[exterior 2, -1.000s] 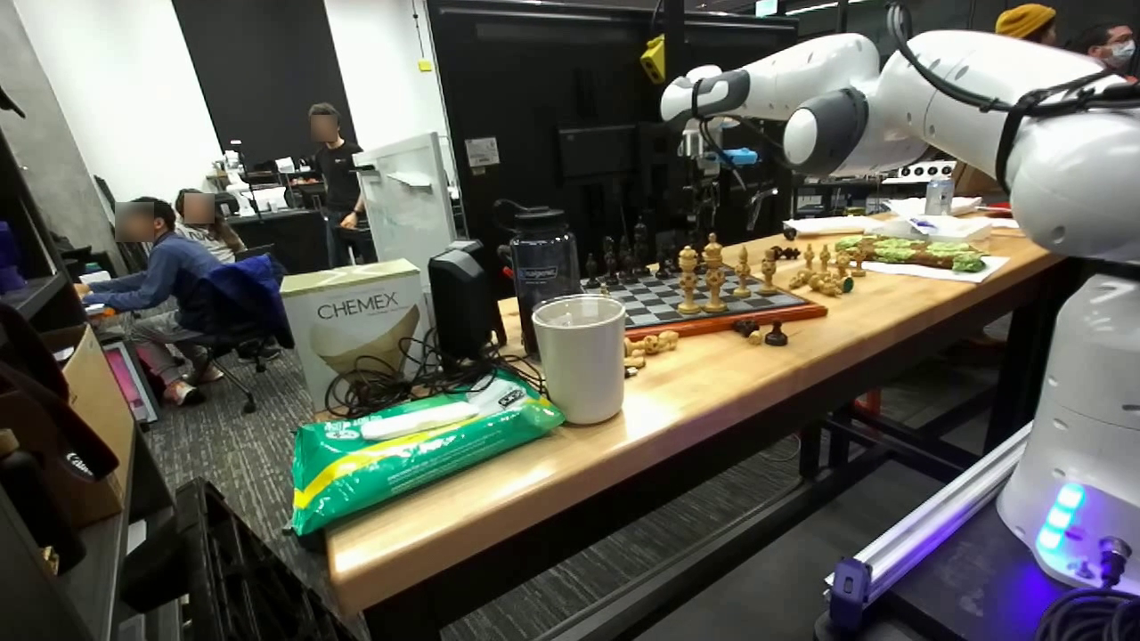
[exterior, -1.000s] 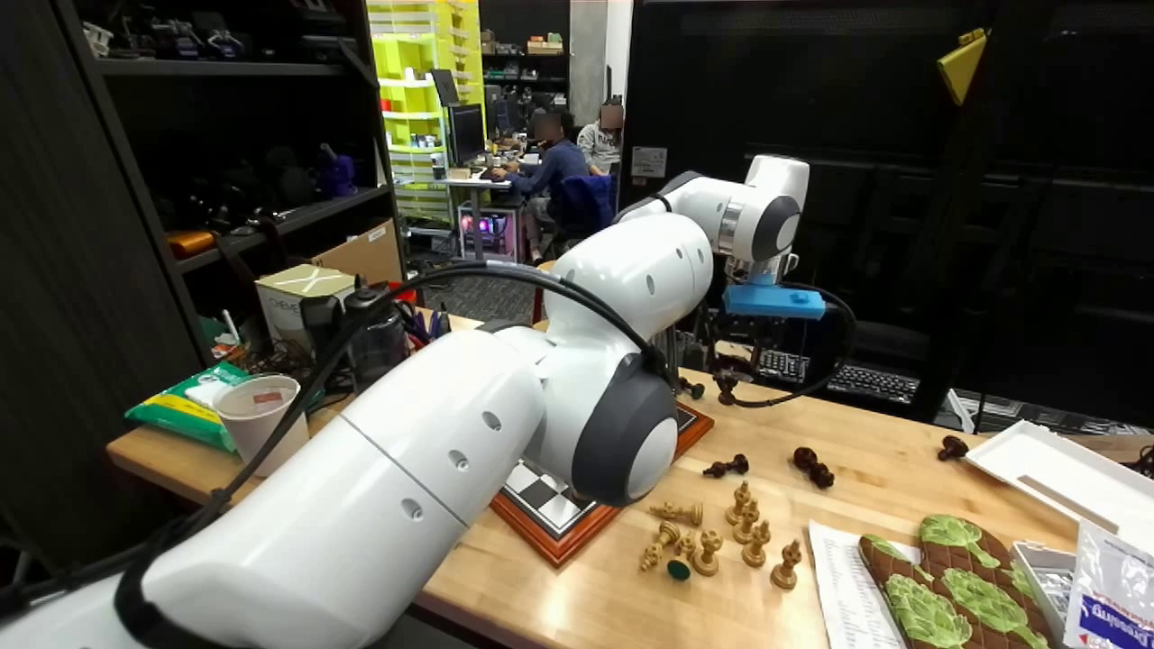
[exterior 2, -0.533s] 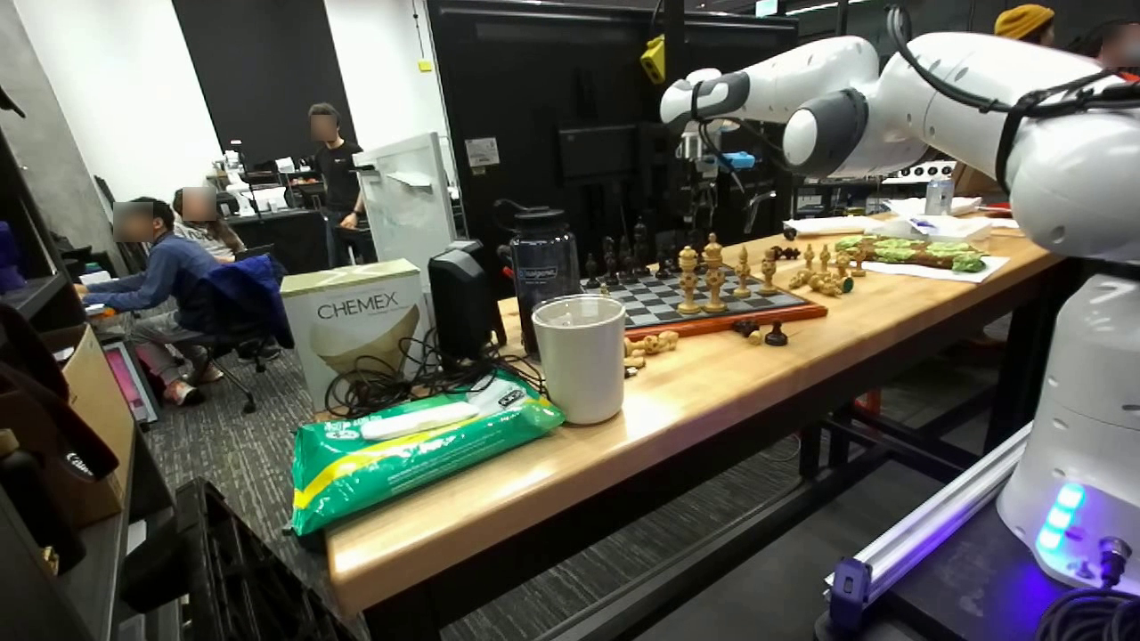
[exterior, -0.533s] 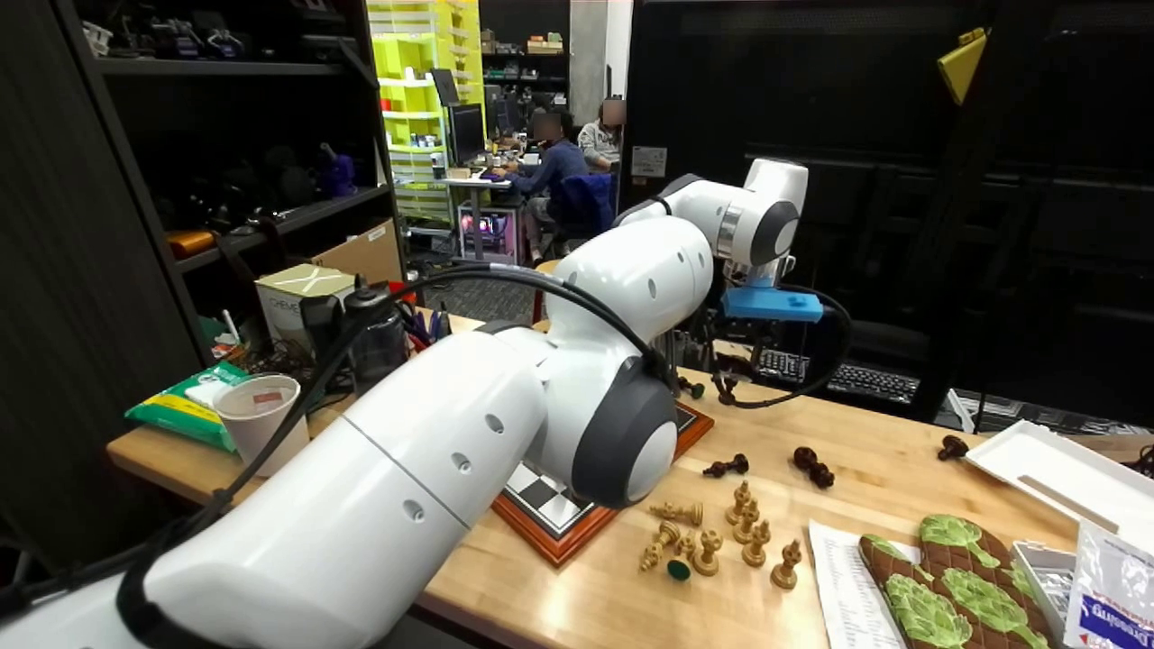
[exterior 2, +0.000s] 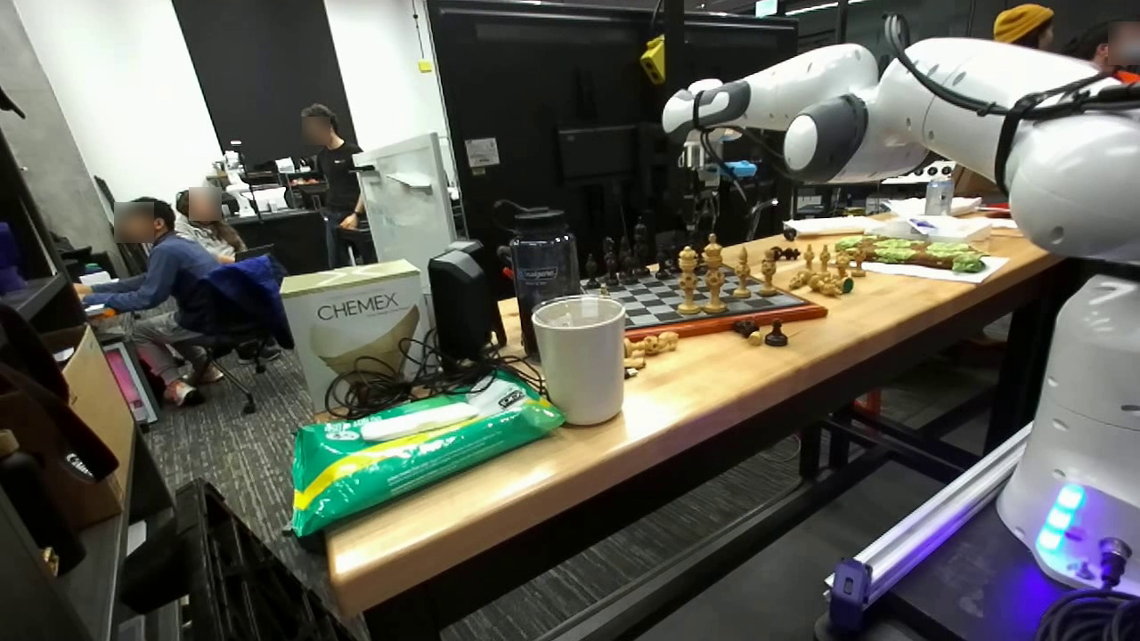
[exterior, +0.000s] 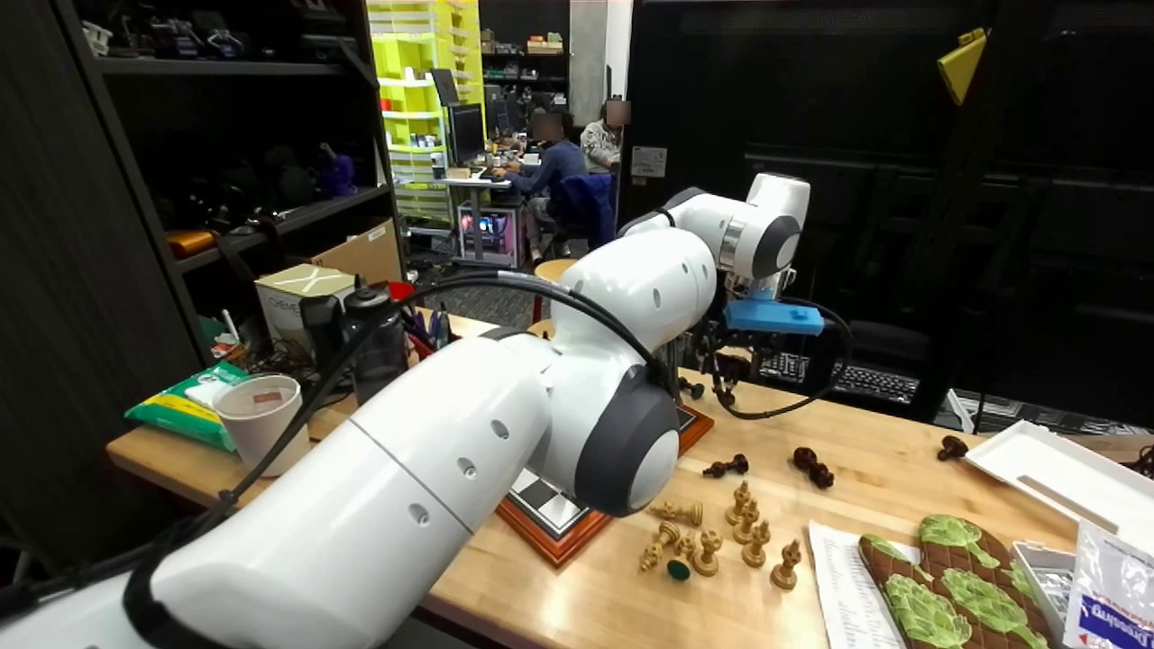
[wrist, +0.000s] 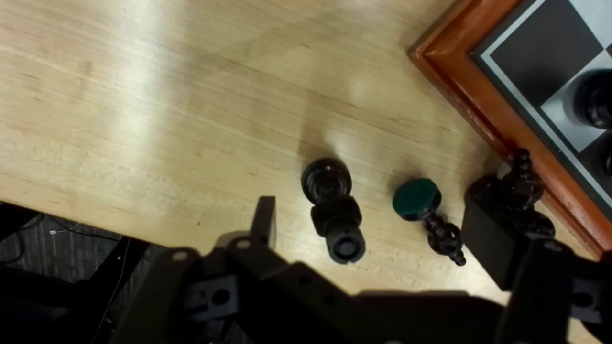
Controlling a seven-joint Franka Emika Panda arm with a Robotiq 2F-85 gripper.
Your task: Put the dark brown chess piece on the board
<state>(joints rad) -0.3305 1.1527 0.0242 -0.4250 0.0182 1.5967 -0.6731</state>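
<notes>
In the wrist view an upright dark brown chess piece [wrist: 334,205] stands on the table between the spread fingers of my gripper [wrist: 373,224], nearer the left finger. A smaller dark piece with a green base [wrist: 425,210] lies beside it, nearer the right finger. More dark pieces [wrist: 514,191] are by the right finger at the board's edge, partly hidden. My gripper is open and empty above the table. The board [wrist: 454,62] is at the upper right, with its brown frame. It also shows in both exterior views [exterior: 550,543] [exterior 2: 748,322], partly covered by the arm or pieces.
Dark pieces [exterior: 812,467] and light pieces [exterior: 706,553] lie or stand on the table beside the board. Light pieces [exterior 2: 713,274] stand on the board. A white cup [exterior 2: 581,356], a bottle [exterior 2: 543,258], an oven mitt [exterior: 947,586] and a white tray [exterior: 1064,478] are around.
The arm and gripper have moved down a little toward the table. The chess pieces and the board have not moved.
</notes>
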